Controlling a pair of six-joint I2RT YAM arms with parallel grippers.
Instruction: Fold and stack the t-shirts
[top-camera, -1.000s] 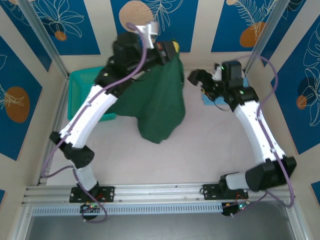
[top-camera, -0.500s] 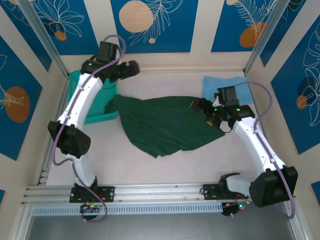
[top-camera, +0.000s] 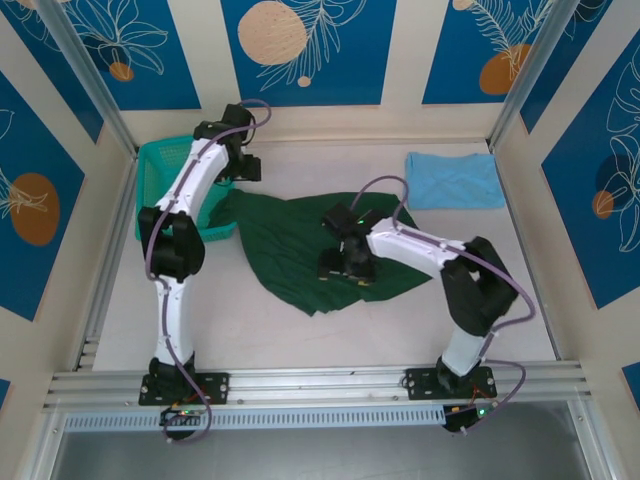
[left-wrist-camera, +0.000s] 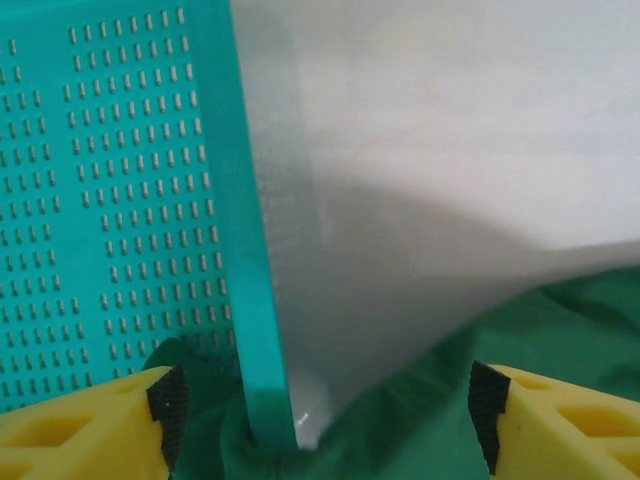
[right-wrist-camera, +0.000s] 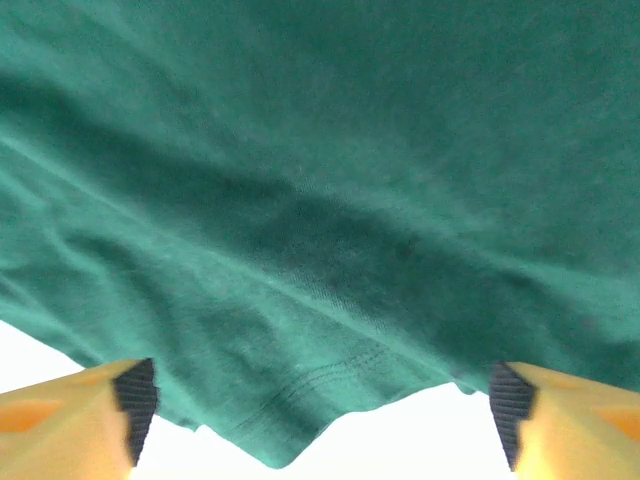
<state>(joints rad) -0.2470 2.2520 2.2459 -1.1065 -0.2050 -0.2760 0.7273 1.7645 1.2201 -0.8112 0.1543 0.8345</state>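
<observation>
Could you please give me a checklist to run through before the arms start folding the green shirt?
1. Left gripper open, gripping nothing: ok.
2. Right gripper open above the green t-shirt: ok.
3. Green t-shirt spread flat: not ok, it lies rumpled with an uneven outline.
4. Shirt free of the teal basket: not ok, one corner bunches at its rim.
5. Blue t-shirt folded, lying apart at the far right: ok.
6. Which edge is the collar: cannot tell.

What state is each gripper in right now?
Left gripper: open, empty, jaws spread over the rim of the teal basket and an edge of the green t-shirt.
Right gripper: open, empty, jaws spread above the green t-shirt.
</observation>
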